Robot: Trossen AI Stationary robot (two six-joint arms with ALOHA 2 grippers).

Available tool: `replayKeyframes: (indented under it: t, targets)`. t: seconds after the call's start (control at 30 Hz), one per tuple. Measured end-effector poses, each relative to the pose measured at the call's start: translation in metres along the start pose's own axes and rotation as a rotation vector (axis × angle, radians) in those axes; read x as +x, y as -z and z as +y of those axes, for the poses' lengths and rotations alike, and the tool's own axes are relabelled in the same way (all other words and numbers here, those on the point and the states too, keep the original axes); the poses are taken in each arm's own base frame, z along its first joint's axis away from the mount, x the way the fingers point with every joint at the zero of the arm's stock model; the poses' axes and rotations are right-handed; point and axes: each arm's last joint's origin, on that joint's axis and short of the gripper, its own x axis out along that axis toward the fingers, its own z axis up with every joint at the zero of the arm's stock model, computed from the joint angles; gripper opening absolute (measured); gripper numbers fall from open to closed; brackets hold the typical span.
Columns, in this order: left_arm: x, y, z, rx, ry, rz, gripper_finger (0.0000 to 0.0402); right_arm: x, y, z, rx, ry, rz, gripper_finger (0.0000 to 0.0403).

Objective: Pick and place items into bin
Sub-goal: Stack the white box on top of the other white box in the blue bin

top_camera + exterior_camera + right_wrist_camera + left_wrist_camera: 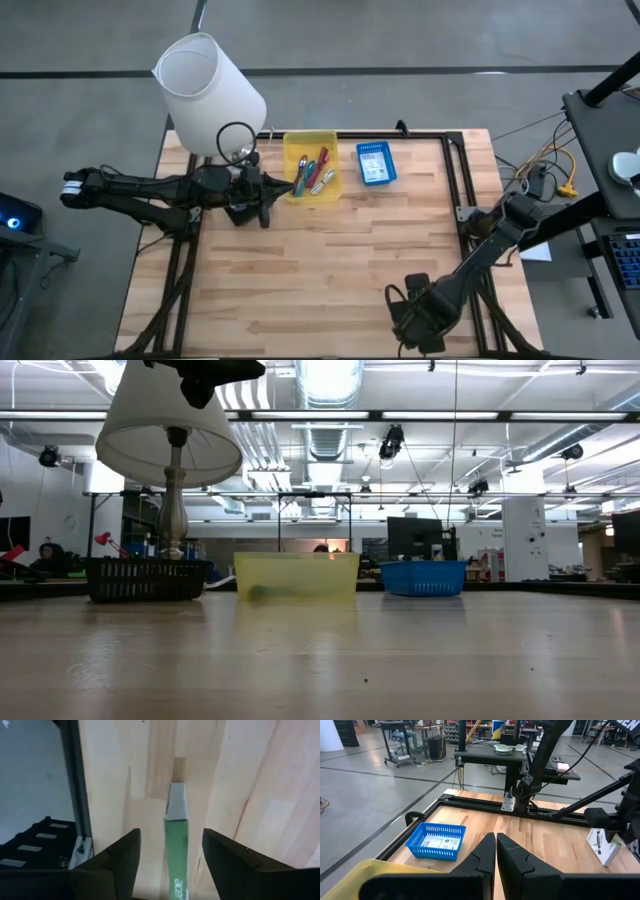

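Note:
The yellow bin [311, 140] stands at the table's far side; the maroon pen [322, 160] and several other pen-like tools [312, 182] lie in it. My left gripper [264, 203] [496, 840] is shut and empty, just left of the bin, whose corner [367, 870] shows in its wrist view. My right gripper [410, 315] [171, 839] is open near the table's near edge. Its fingers stand on either side of the green edge of a box that stands upright on the wood, with its grey end [176, 802] pointing away. They do not touch it.
A blue basket [376, 164] [437, 840] holding a card sits right of the bin. The white lamp shade [210, 92] rises over the far left corner, above a dark basket [145, 578]. The white box stands by the right arm. Bare wood fills the table's middle.

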Motion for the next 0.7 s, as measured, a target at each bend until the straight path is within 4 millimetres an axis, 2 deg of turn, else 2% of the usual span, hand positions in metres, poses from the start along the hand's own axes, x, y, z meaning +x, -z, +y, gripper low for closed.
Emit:
replayKeyframes:
  t: [0.13,0.33,0.43,0.57,0.7]
  targets:
    - [0.0,0.001,0.0,0.003,-0.001,0.012,0.0,0.005,0.0,-0.002,0.009,0.029,0.03,0.0165]
    - [0.0,0.005,0.0,0.013,-0.004,0.049,0.0,0.01,0.003,-0.002,-0.033,-0.017,0.102,0.0069]
    - [0.0,0.005,0.0,0.013,-0.005,0.051,0.0,0.009,0.001,-0.007,-0.001,-0.022,0.108,0.0024]
    - [0.0,0.005,0.0,0.013,-0.004,0.05,0.0,-0.003,-0.013,-0.03,0.153,0.038,0.021,0.0016]
    - [0.0,0.005,0.0,0.011,-0.004,0.049,0.0,-0.03,-0.027,-0.072,0.344,0.168,-0.163,0.0014]
